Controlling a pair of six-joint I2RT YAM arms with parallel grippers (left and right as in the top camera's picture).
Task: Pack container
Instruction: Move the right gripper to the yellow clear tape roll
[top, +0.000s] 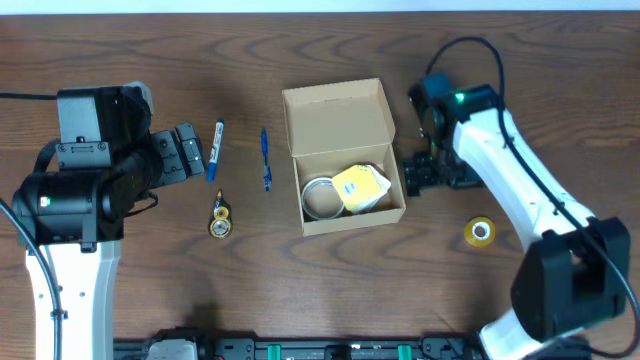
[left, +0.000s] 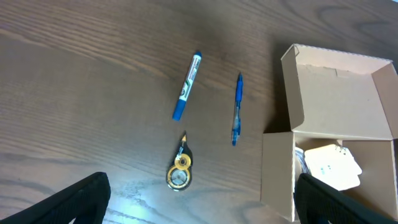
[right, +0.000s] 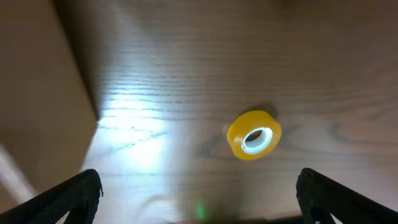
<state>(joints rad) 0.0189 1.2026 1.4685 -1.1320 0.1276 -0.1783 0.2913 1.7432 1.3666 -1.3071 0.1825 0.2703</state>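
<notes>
The tan cardboard container (top: 338, 115) stands mid-table with its flap lid open toward the back. Inside lie a yellow-white note pad (top: 360, 188) and a clear ring of tape (top: 318, 198). My left gripper (top: 192, 152) is open and empty, left of a blue marker (top: 215, 150). My right gripper (top: 425, 175) is open and empty, just right of the box. In the left wrist view (left: 202, 208) the box wall (left: 277, 168) is at the right. In the right wrist view (right: 199, 202) the box wall (right: 37, 93) is at the left.
A blue pen (top: 266, 160) and a yellow-black tape dispenser (top: 220, 218) lie left of the box; they show in the left wrist view with the marker (left: 187, 85), pen (left: 237, 109) and dispenser (left: 180, 170). A yellow tape roll (top: 480, 232) (right: 254, 134) lies right of the box.
</notes>
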